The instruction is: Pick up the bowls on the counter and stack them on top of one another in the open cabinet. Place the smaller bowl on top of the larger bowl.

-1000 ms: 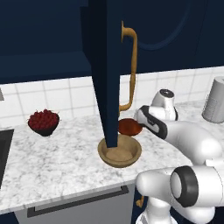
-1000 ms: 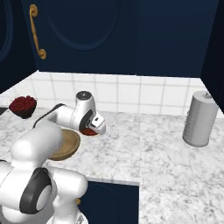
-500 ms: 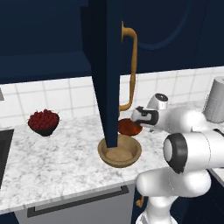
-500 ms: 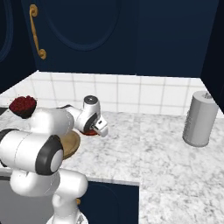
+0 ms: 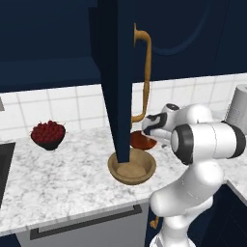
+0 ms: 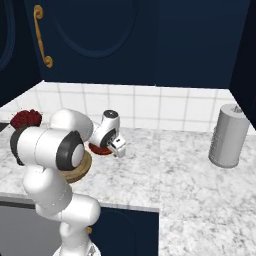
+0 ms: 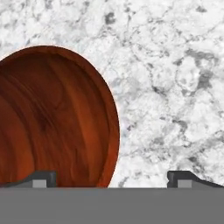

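While the fingers (image 7: 43,178) stand spread wide — grasping nothing — the smaller bowl's (image 7: 52,118) rim lies between them.

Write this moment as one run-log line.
gripper: open, above rim of glossy reddish-brown bowl | wide tan wooden bowl: on speckled marble counter, untouched

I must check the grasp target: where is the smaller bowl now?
The smaller bowl sits on the counter behind the larger bowl, under the open gripper.
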